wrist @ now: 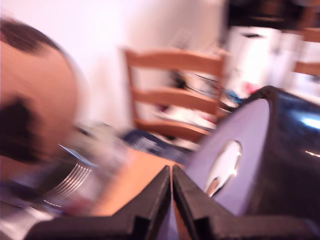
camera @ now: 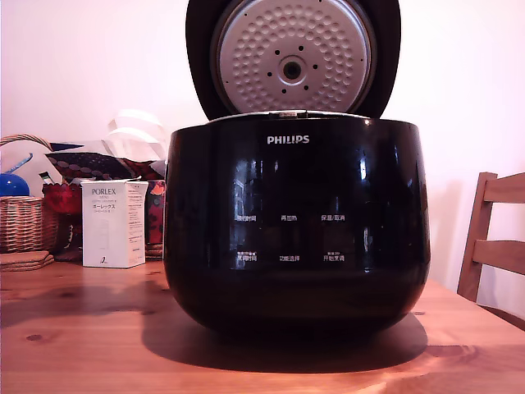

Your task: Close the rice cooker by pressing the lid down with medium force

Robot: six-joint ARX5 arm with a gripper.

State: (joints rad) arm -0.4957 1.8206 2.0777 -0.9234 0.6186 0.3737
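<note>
Exterior view first: the rice cooker (camera: 297, 226) stands in the middle of a wooden table (camera: 74, 345), filling most of the frame, its glossy black front carrying the white word "PHILIPS" above two rows of small white button labels in East Asian characters too fine to read. The lid (camera: 293, 59) stands raised on its hinge at the back, its silver dimpled underside with a ring of small holes facing the camera; its top edge runs out of the frame. At the exterior view's left, a white carton (camera: 114, 223) reads "PORLEX", with smaller lines of print beneath that cannot be made out; it stands near the cooker but apart from it. A wicker basket (camera: 22, 215) sits further toward that edge, with red and dark patterned clutter between the two. A wooden chair (camera: 495, 242) shows at the exterior view's right edge, behind the table. Bare tabletop lies open in front of the cooker and on both sides of its base, and a plain pale wall stands behind. Wrist view is heavily motion-blurred: the gripper (wrist: 172, 172) shows its two black fingers (wrist: 150, 200) drawn together with only a thin slit between the tips and nothing held. Beside it rises a glossy black curved body with a pale face and a shiny oval fitting, apparently the cooker's lid (wrist: 260, 160), and a blurred wooden chair back (wrist: 175, 95) lies beyond.
</note>
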